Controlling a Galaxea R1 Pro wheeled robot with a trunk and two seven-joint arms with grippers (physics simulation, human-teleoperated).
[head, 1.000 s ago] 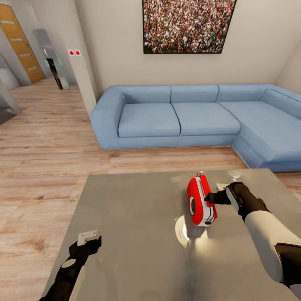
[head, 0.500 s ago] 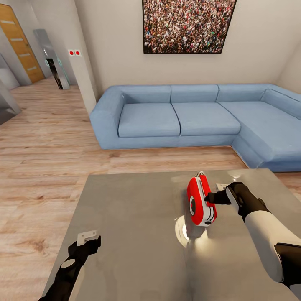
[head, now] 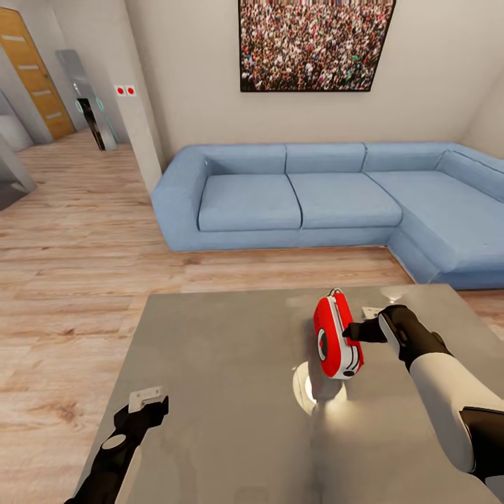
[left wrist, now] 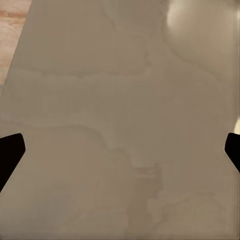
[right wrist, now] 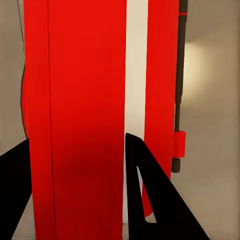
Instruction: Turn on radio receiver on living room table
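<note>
Toward the far right part of the table [head: 224, 364], the radio receiver [head: 336, 336] stands on edge on the glossy grey top, its red body ringed by a white edge band, a round dark-and-white dial on the face that looks toward the table's left side, and a thin wire loop at its far end. A bright lamp reflection lies on the tabletop just near of it. The right gripper [head: 355, 330] reaches in from the right edge, its dark fingertips touching the gadget's back side; the right wrist view shows the red shell [right wrist: 75, 120] with the white band running lengthwise, one black finger [right wrist: 150, 195] lying across the band and the other at the shell's opposite flank, so the fingers sit pinched around the receiver's thin body. The left gripper [head: 148, 402] hovers over the near left corner of the table, and the left wrist view shows its two dark fingertips [left wrist: 10, 150] spread wide apart over bare grey surface. Beyond the table, a blue L-shaped sofa [head: 301, 199] sits on light wood floor [head: 77, 231] beneath a framed crowd picture [head: 315, 43] on the beige wall
</note>
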